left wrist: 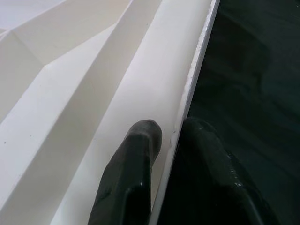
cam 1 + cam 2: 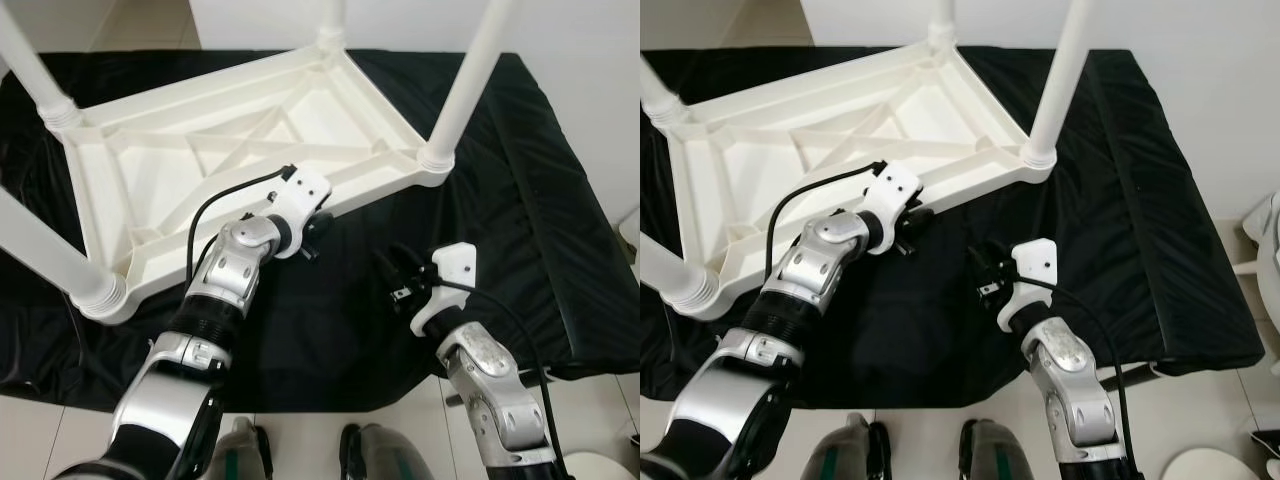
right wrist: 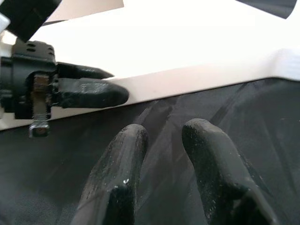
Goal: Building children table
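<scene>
Smooth white plastic table [image 2: 250,140] lies upside down on black cloth [image 2: 540,180], legs up. Left gripper [image 1: 171,136] pinches its thin rim. Right gripper [image 3: 161,133] hovers, fingers slightly apart, holding nothing.

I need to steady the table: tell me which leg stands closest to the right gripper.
The leg at the table's near right corner, rising just beyond the right gripper; the other three stand farther left or behind.

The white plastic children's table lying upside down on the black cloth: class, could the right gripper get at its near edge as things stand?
Probably yes. The right gripper hovers above bare black cloth, apart from the white plastic table; nothing lies between them.
</scene>
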You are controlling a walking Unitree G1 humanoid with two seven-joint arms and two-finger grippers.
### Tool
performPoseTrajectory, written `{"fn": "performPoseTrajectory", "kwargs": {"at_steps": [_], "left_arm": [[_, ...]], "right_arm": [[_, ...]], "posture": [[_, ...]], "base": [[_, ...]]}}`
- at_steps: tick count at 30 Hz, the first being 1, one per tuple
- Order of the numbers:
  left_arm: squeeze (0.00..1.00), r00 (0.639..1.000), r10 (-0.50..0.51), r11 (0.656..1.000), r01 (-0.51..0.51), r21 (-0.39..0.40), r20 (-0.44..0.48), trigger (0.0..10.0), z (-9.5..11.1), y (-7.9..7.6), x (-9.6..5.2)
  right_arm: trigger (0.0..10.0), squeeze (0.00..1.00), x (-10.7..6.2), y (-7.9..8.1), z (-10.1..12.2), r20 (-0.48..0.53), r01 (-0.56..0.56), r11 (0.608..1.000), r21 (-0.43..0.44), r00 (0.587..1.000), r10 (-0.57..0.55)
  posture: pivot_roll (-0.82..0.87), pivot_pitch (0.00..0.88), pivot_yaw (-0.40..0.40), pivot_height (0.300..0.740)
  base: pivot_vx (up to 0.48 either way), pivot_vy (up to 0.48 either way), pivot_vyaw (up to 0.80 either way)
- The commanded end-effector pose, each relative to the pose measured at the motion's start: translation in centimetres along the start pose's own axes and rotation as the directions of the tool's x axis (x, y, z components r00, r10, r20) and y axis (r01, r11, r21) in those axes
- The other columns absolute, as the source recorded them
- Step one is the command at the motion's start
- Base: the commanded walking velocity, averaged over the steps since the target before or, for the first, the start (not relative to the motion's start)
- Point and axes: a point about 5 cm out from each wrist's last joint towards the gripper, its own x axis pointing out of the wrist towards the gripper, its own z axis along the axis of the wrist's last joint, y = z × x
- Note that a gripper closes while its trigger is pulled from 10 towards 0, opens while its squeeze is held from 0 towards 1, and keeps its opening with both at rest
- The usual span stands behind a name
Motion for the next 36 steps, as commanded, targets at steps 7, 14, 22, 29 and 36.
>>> {"fn": "performPoseTrajectory", "kwargs": {"at_steps": [7,14,22,29,36], "left_arm": [[0.00,0.957,0.239,0.968,-0.248,-0.039,-0.167,0.0,-4.2,2.7,-3.8],[0.00,0.928,0.303,0.947,-0.318,-0.040,-0.219,0.0,-4.9,3.0,-4.8],[0.00,0.933,0.305,0.949,-0.315,-0.026,-0.193,0.0,-3.2,1.8,-3.0],[0.00,0.955,0.253,0.965,-0.261,-0.034,-0.153,10.0,-1.4,-0.3,-1.3],[1.00,0.992,0.125,0.989,-0.127,-0.074,-0.036,10.0,0.9,-2.2,-0.9]], "right_arm": [[10.0,0.00,0.4,-0.1,-0.4,-0.008,-0.016,1.000,-0.001,1.000,0.016],[10.0,0.00,0.5,-0.1,-0.4,-0.007,-0.023,1.000,-0.005,1.000,0.023],[10.0,0.00,0.7,-0.3,-0.3,-0.002,-0.021,1.000,-0.013,1.000,0.021],[10.0,0.00,0.7,-0.5,-0.1,0.004,-0.011,1.000,-0.018,1.000,0.012],[10.0,0.00,0.6,-0.6,-0.1,0.007,-0.003,1.000,-0.018,1.000,0.003]], "posture": [[-0.07,0.065,0.000,0.740],[-0.07,0.067,-0.006,0.740],[-0.08,0.062,-0.008,0.740],[-0.09,0.059,-0.002,0.740],[-0.09,0.059,0.000,0.740]], "base": [[0.000,0.000,0.00],[0.000,0.000,0.00],[0.000,0.000,0.00],[0.000,0.000,0.00],[0.000,0.000,0.00]]}}
